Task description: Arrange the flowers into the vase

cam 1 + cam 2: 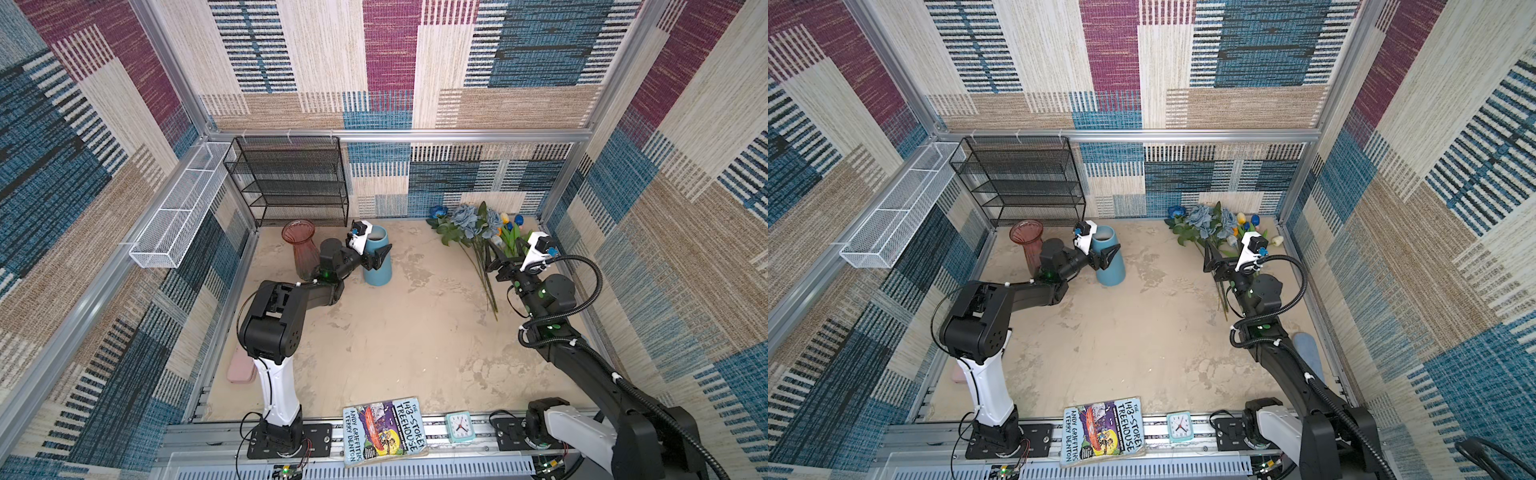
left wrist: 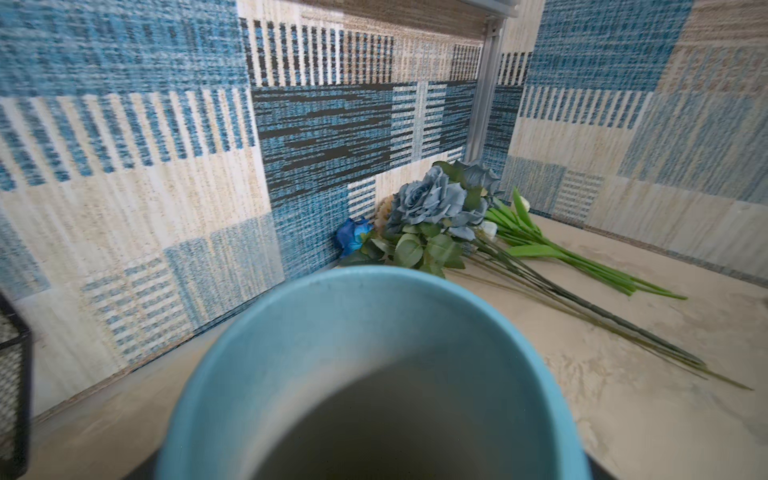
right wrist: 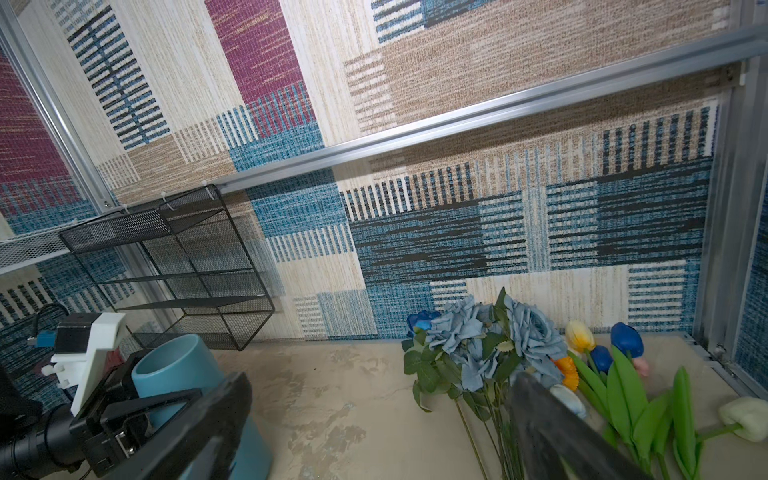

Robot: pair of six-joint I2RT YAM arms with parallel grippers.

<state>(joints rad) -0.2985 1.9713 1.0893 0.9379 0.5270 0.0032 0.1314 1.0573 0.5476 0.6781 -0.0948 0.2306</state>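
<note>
The flowers (image 1: 473, 224) (image 1: 1212, 222) lie in a heap at the back right corner, heads to the wall and stems (image 1: 486, 282) pointing forward. Dusty-blue roses, a deep-blue rose, an orange bloom and small tulips (image 3: 582, 336) show among green leaves. A blue vase (image 1: 380, 276) (image 1: 1113, 276) stands upright at the back centre. My left gripper (image 1: 374, 259) (image 1: 1106, 257) is shut on its upper body, a finger on either side. In the left wrist view the vase mouth (image 2: 332, 316) hides the fingers. My right gripper (image 1: 496, 259) (image 3: 374, 436) hangs open over the stems, holding nothing.
A red glass vase (image 1: 301, 245) stands just left of the blue one, behind my left wrist. Behind them are a black mesh shelf (image 1: 291, 183) and a white wire basket (image 1: 178, 212) on the left wall. A book (image 1: 384, 430) and a clock (image 1: 459, 426) rest on the front rail.
</note>
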